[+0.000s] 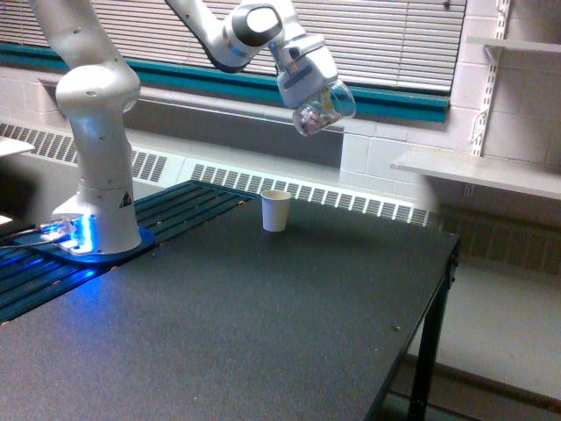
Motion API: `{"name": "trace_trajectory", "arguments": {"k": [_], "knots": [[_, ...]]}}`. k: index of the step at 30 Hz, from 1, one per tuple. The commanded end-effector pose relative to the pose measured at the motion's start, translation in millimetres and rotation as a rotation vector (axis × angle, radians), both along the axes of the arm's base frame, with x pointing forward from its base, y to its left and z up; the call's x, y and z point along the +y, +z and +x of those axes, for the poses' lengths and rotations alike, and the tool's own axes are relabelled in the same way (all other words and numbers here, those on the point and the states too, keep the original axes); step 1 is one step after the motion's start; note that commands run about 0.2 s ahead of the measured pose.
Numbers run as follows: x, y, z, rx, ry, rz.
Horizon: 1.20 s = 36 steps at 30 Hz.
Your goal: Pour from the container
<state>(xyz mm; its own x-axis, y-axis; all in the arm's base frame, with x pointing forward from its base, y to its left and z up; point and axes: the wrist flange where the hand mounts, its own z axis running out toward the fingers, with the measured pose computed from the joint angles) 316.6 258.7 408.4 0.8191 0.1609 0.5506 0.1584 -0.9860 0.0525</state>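
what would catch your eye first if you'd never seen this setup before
Probably the clear plastic cup with pinkish-red and pale pieces inside, held tilted in the white robot arm's gripper high above the dark table. Below it and a little toward the exterior view's left, a small white paper cup stands upright near the table's far edge. The blue glow at the arm's base also stands out.

Claw (pixel 308 95) fingers blurred; container (pixel 323 109) contents too small to tell.

Table (pixel 263 333) across lower frame: paper cup (pixel 275 210) standing at centre rear, arm base (pixel 96 219) at left, container (pixel 323 107) tilted at upper centre, above the cup.
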Motion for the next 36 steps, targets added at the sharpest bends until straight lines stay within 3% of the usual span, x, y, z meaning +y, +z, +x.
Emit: {"name": "trace_trajectory", "arguments": {"k": [1,15,30,36], "knots": [[-23.4,-6.9,-4.8,0.005,0.000,-0.030],[-47.6,-50.3,-24.5,0.067,-0.013,-0.086],[-7.8,-46.7,-28.8,0.057,0.075,-0.113],[1.0,-48.9,-43.0,0.047,0.099,-0.142]]}}
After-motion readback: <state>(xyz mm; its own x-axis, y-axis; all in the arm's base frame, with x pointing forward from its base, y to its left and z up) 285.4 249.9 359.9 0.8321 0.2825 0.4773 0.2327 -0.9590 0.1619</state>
